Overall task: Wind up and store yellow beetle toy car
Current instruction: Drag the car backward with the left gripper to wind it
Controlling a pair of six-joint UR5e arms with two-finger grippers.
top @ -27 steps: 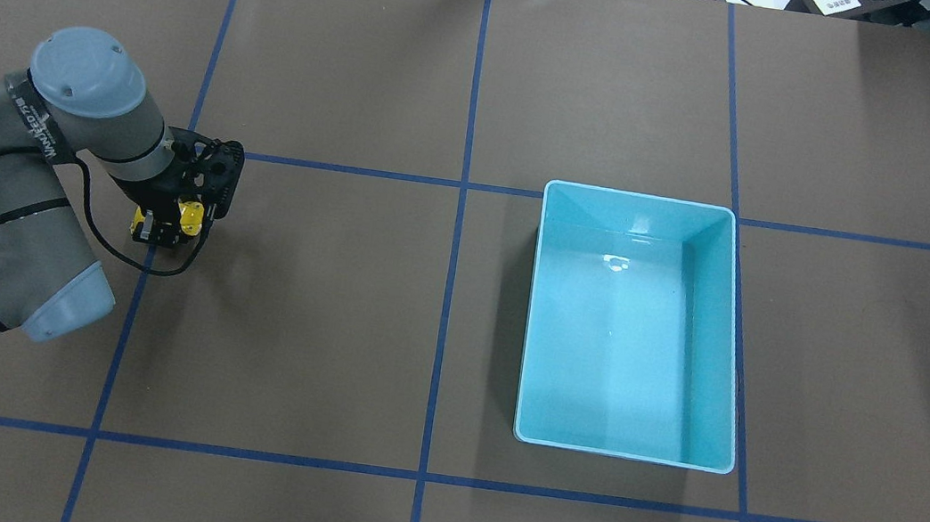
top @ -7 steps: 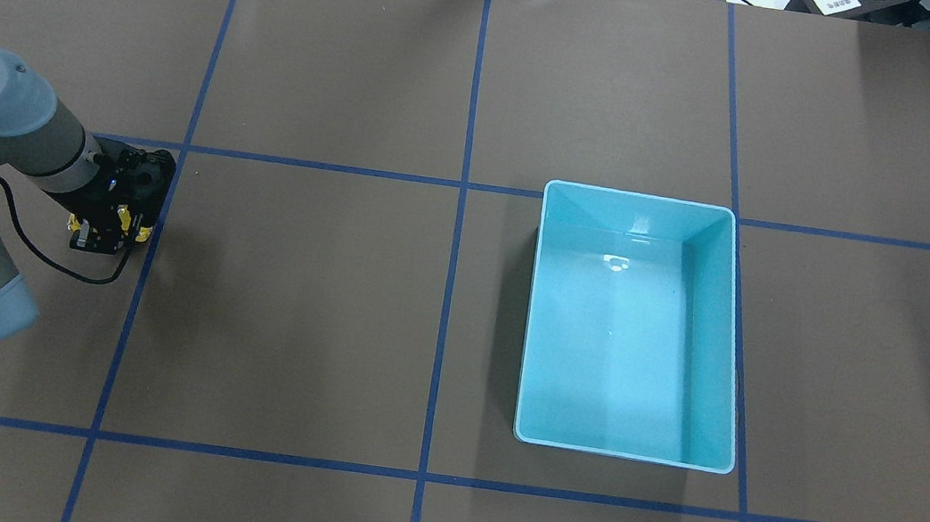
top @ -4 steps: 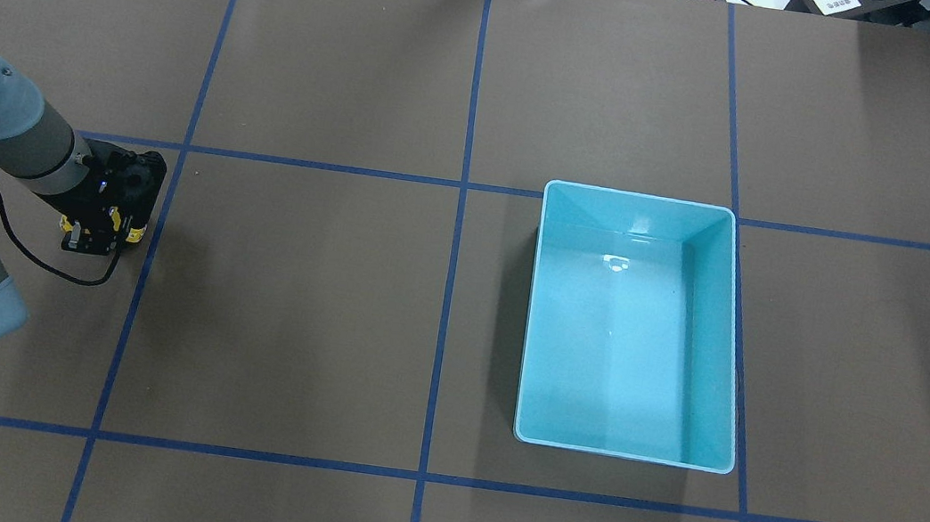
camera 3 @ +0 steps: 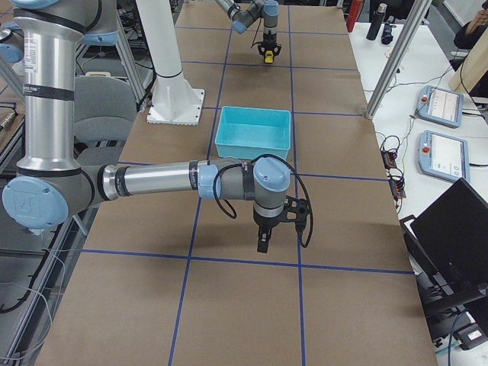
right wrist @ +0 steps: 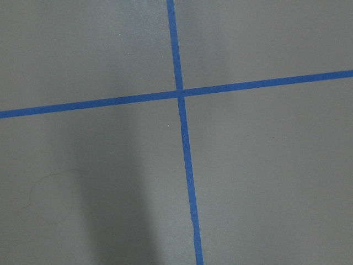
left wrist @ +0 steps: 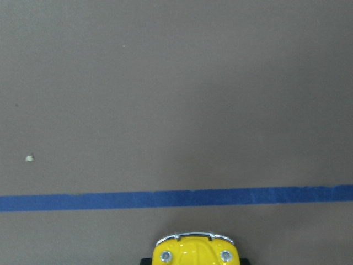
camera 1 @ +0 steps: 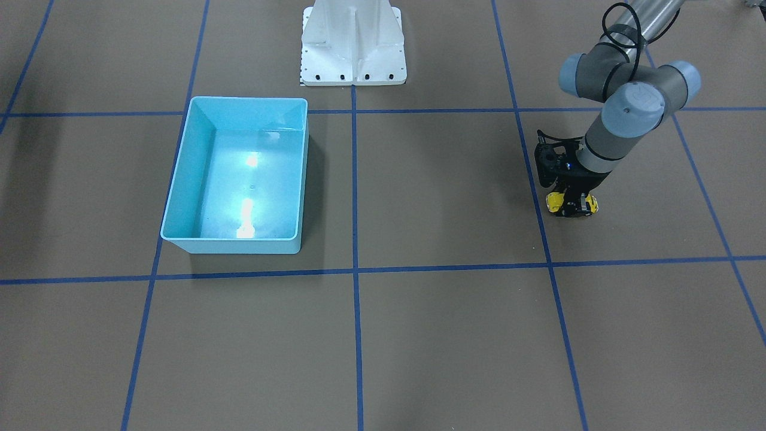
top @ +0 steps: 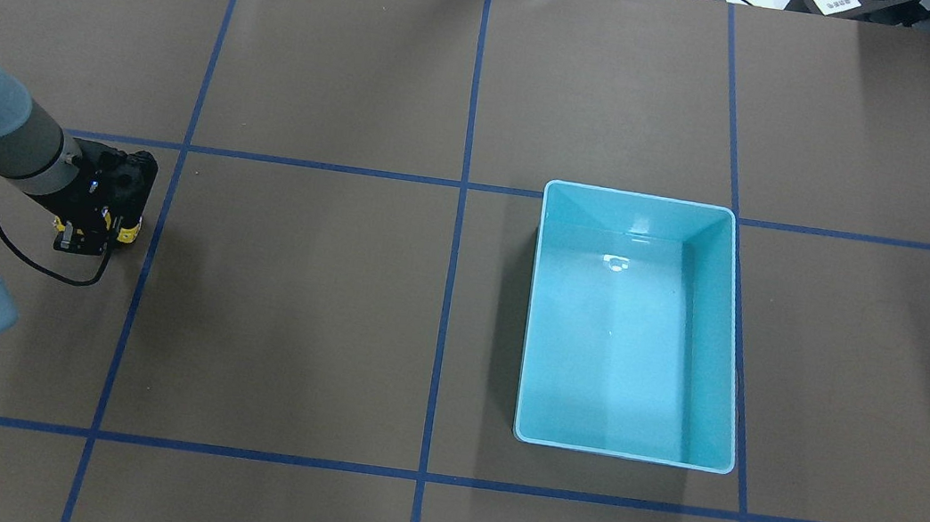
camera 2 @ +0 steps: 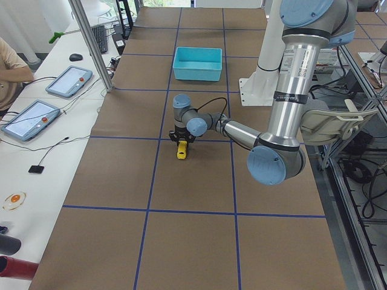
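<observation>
The yellow beetle toy car (top: 129, 232) rests on the brown table at the far left, with only its two ends showing on either side of my left gripper (top: 87, 234). That gripper stands over the car and is shut on its sides. From across the table the car (camera 1: 555, 202) shows low under the left gripper (camera 1: 571, 206). In the left wrist view the car's front (left wrist: 193, 251) sits at the bottom edge, just short of a blue tape line. My right gripper (camera 3: 263, 244) shows only in the exterior right view, pointing down over bare table; I cannot tell its state.
A turquoise bin (top: 654, 203) stands right of the table's centre with nothing in it, far from the car; it also shows as the bin (camera 1: 179, 173). Blue tape lines grid the brown table. The robot's white base (camera 1: 353, 42) stands at the near edge.
My left gripper has slid leftward along the table with the car still in its hold, and the arm has drawn back with it. The bin has not moved.
</observation>
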